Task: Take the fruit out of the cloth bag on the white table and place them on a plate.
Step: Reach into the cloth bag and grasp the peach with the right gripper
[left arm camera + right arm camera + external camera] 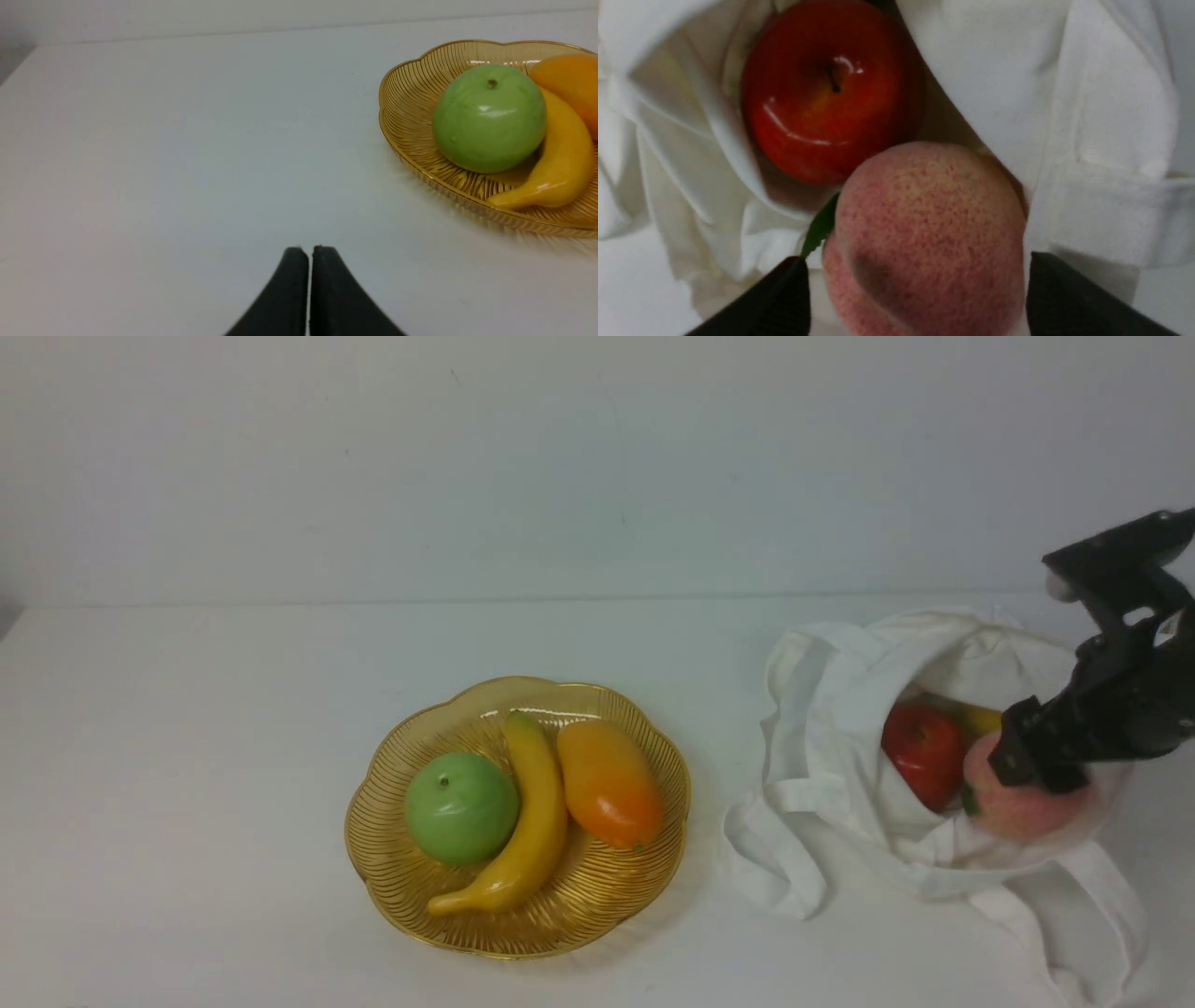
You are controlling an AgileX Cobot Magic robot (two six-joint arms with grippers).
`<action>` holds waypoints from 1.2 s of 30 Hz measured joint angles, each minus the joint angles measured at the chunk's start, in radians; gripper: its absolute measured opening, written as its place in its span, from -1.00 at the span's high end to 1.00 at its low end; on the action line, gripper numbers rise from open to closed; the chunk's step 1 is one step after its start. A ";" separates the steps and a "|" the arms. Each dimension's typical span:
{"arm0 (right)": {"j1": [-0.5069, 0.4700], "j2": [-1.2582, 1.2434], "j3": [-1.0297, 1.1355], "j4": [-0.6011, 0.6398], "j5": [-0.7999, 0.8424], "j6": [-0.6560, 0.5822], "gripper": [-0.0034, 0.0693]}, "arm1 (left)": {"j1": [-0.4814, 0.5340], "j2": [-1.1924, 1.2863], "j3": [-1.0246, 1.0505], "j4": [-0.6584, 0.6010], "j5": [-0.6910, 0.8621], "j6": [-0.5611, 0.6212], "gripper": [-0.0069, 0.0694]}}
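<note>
Right wrist view, nearest first: right gripper point(915, 259) spread wide astride the pink peach point(924, 210), grip not visibly firm; red apple point(831, 93) beyond, both inside the cloth bag point(1064, 116). Grasping step, likely. Next: clamp, lift clear of the bag, carry to plate point(411, 887). Left gripper point(308, 249) pressed closed, empty.
</note>
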 joint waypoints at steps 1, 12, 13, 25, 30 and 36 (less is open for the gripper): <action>0.000 0.004 0.000 -0.005 -0.013 0.003 -0.80 | 0.000 0.000 0.000 0.000 0.000 0.000 0.84; 0.090 0.035 -0.003 -0.139 -0.048 0.033 -0.90 | 0.000 0.000 0.000 0.000 0.000 0.000 0.84; 0.095 0.036 -0.003 -0.151 -0.048 0.041 -0.90 | 0.000 0.000 0.000 0.000 0.000 0.000 0.84; 0.101 0.109 -0.003 -0.335 -0.051 0.192 -0.89 | 0.000 0.000 0.000 0.000 0.000 0.000 0.84; 0.101 0.130 -0.003 -0.341 -0.039 0.198 -0.68 | 0.000 0.000 0.000 0.000 0.000 0.000 0.84; 0.101 0.132 -0.003 -0.343 -0.003 0.225 -0.61 | 0.000 0.000 0.000 0.000 0.000 0.000 0.84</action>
